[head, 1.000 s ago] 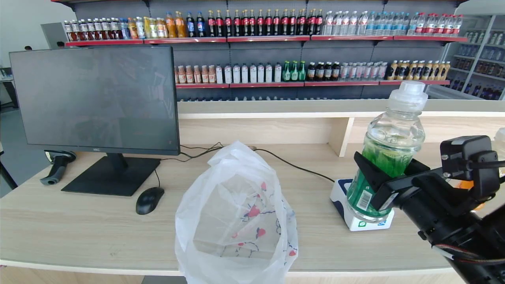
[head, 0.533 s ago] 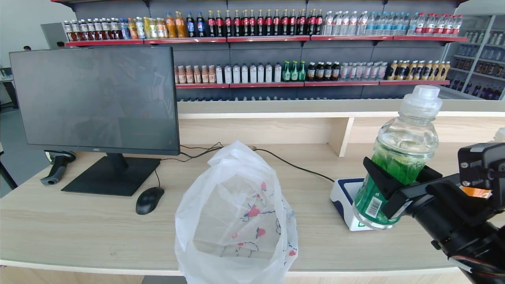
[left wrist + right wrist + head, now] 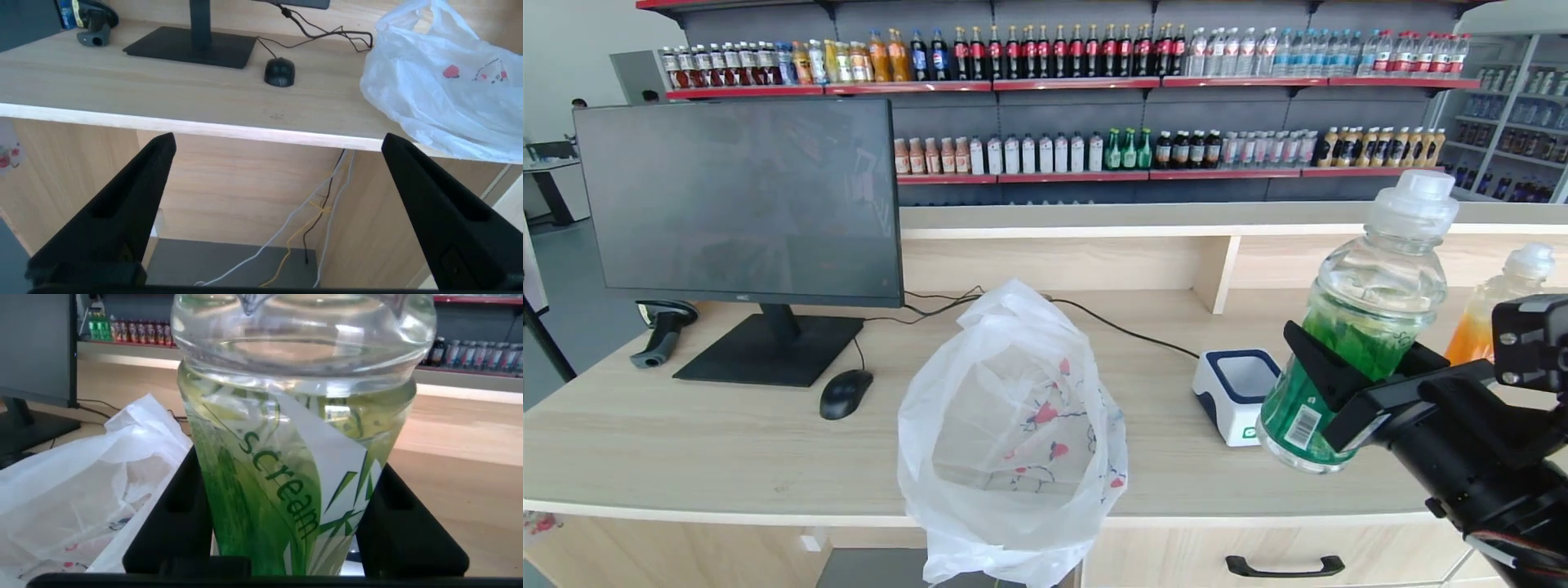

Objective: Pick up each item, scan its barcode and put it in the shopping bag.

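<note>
Green bottle (image 3: 1376, 310) gripped by right hand (image 3: 1356, 353), left hand (image 3: 278, 147) wide; one orange bottle (image 3: 1493, 314), one bag (image 3: 1013, 425).

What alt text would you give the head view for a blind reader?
The right gripper holds a green-labelled bottle near a white scanner on a wooden counter; an open plastic bag stands at centre.

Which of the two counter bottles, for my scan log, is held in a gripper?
The green-labelled bottle, clamped in the right gripper; the orange bottle stands behind it, ungripped.
</note>
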{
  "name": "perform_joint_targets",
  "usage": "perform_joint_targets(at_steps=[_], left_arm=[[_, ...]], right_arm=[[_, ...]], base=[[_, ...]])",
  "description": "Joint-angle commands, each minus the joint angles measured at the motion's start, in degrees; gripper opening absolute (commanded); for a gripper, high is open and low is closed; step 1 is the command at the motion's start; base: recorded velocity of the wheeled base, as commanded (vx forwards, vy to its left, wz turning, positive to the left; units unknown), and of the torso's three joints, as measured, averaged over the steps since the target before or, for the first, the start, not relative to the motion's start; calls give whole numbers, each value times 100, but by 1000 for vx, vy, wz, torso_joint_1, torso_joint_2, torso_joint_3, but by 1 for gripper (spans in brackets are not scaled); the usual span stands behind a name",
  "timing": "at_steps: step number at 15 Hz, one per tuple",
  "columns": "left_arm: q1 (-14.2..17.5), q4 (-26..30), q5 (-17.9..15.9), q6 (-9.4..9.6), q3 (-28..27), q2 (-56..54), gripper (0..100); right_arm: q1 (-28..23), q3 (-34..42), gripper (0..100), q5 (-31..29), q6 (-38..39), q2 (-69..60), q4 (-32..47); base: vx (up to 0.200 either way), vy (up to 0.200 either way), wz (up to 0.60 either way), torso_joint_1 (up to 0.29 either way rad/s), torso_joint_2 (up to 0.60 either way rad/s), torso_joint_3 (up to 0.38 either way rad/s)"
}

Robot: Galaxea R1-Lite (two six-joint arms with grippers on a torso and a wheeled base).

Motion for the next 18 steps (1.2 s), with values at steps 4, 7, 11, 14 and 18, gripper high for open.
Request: perform_joint_targets(at_steps=[4, 7, 11, 14, 18], left_arm=[[1, -1, 8, -1, 0, -2, 100], [10, -1, 8, -10, 0, -2, 100], [1, -1, 8, -19, 0, -2, 100], [10, -1, 8, -28, 0, -2, 100], [10, -1, -1, -1, 0, -2, 100]], right_arm=[[3, 10, 0, 1, -3, 21, -8], [3, 10, 0, 1, -3, 30, -8], [3, 1, 0, 1, -3, 91, -8], [3, -7, 0, 1, -3, 91, -8], [3, 1, 0, 1, -3, 91, -8]], base=[[0, 100, 0, 0, 1, 4], [0, 200, 0, 2, 1, 2], [0, 200, 0, 0, 5, -1], [0, 200, 0, 6, 2, 2], [0, 50, 0, 1, -1, -1]])
